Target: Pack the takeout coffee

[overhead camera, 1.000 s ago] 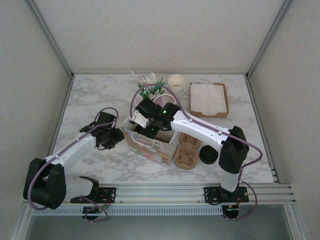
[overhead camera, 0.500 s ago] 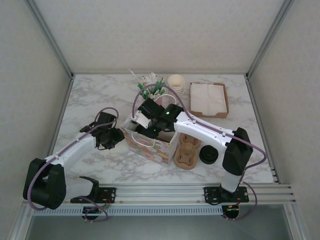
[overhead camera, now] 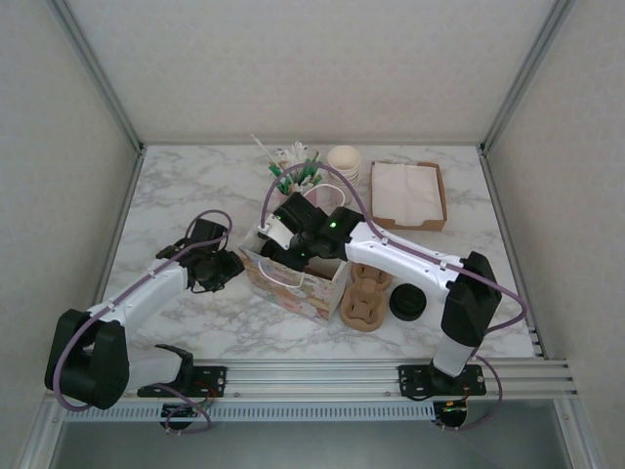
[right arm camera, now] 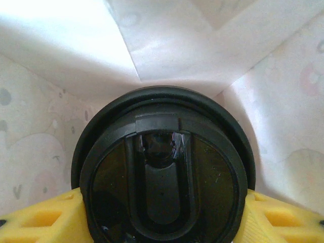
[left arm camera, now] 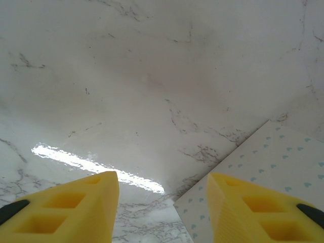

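Two yellow fingers (left arm camera: pixel 71 207) stood apart, gripping nothing. Grey-veined marble worktop (left arm camera: pixel 152 76) lay beyond both. A pale paper panel (left arm camera: pixel 273 157) with blue hearts lay beyond the right finger.

Lab test booth: aluminium frame (overhead camera: pixel 98 73), white walls (overhead camera: pixel 312 59), marble tabletop (overhead camera: pixel 186 186).

White marble-look tabletop (overhead camera: pixel 176 186) with grey veins, off-white wall panels (overhead camera: pixel 312 59) on three sides, silver aluminium frame posts (overhead camera: pixel 98 73) in the corners, one bright glare streak (left arm camera: pixel 96 164).
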